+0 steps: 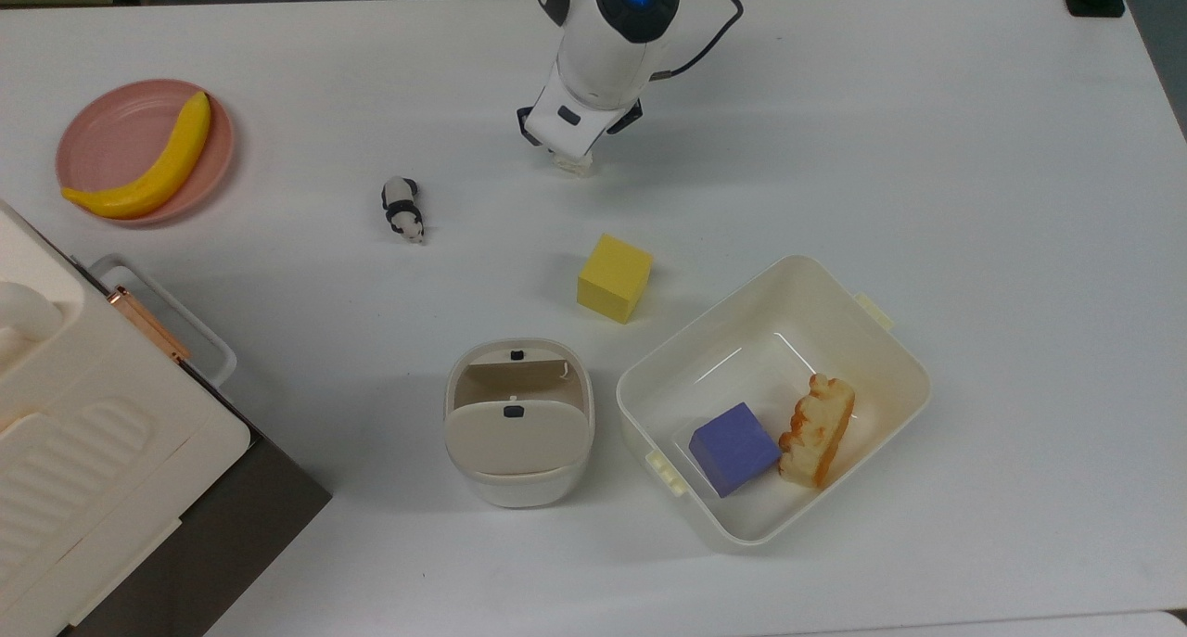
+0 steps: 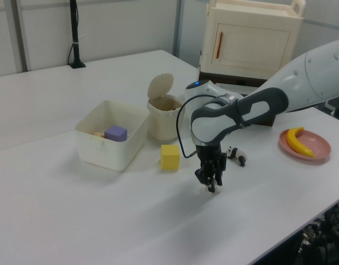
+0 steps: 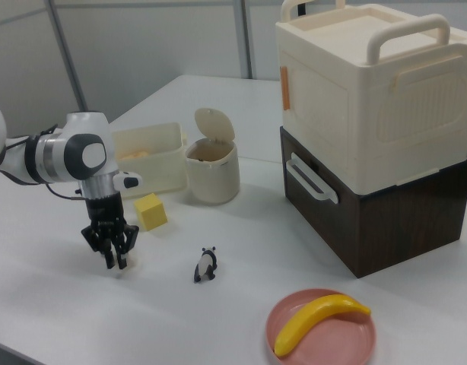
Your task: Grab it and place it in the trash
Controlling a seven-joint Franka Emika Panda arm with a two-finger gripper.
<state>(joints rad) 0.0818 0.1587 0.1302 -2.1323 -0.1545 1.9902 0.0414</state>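
Observation:
The off-white paper wad (image 1: 574, 164) lies on the white table at the top view's upper middle, mostly covered by my gripper (image 1: 572, 153). The gripper points straight down with its fingers closed in on the wad, touching the table, as the left view (image 2: 212, 183) and the right view (image 3: 114, 258) also show. The trash (image 1: 519, 494), a small cream bin, stands well below in the top view. Its beige flap lid (image 2: 160, 85) is tipped up, so the mouth is open.
A yellow cube (image 1: 614, 277) sits between wad and bin. A panda figurine (image 1: 402, 208) lies to the top view's left. A cream tub (image 1: 898, 342) holds a blue cube (image 1: 733, 449) and a toast-like piece (image 1: 817, 430). A pink plate (image 1: 88, 136) bears a banana (image 1: 153, 164). A cream box (image 1: 93, 452) occupies the top view's lower left.

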